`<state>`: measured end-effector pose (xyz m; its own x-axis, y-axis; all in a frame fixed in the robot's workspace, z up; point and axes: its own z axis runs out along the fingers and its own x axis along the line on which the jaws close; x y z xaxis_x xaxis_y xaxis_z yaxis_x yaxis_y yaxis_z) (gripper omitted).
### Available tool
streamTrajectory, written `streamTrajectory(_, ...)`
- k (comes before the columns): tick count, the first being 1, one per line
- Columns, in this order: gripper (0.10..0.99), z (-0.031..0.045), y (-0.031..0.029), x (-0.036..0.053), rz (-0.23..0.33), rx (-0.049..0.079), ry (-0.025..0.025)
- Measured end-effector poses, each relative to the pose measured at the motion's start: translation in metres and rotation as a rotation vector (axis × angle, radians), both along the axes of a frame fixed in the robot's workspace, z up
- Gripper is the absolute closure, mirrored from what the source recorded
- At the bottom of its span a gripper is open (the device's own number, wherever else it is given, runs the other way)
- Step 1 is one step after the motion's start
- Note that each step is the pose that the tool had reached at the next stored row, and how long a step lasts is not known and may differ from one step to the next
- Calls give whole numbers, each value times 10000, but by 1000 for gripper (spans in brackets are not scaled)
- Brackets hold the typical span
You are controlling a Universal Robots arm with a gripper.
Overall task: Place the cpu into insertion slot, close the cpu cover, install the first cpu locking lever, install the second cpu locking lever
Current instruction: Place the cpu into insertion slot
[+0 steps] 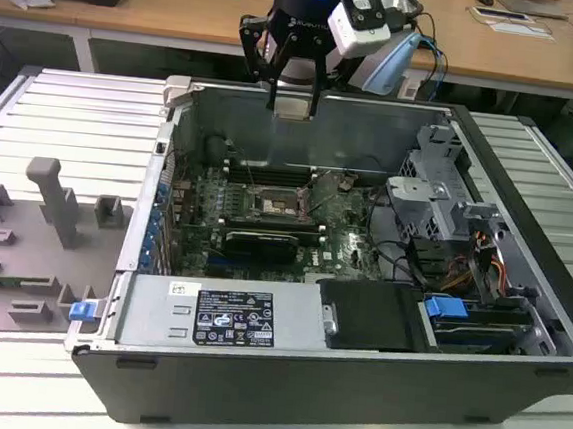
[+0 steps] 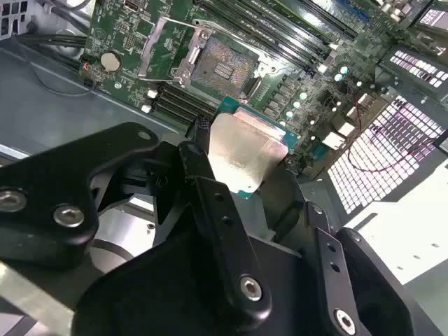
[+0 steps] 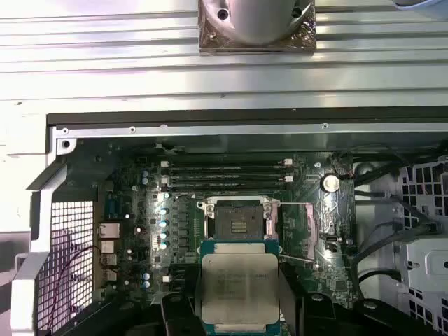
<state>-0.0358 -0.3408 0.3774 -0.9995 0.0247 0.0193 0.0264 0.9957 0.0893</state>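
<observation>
The gripper (image 1: 294, 103) has its two fingers closed on opposite edges of the single cpu (image 3: 238, 281), silver top showing. The chip hangs in the air, well apart from the one insertion slot (image 3: 238, 224). That slot lies uncovered on the green board (image 3: 308, 280) inside the open computer case (image 1: 353, 376).

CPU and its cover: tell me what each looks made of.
CPU: the top looks like metal, matte pale silver, throwing a soft glare in the second wrist view. Its rim is green, likely circuit board. Cover: apparently thin stamped sheet metal, dull grey with bright glints along its edges, standing open beside the socket.
</observation>
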Motion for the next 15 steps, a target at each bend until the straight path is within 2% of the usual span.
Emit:
streamTrajectory(5,553,0,-15,0,-74,-1,1)
streamTrajectory(15,553,-11,-15,0,-1433,-6,0)
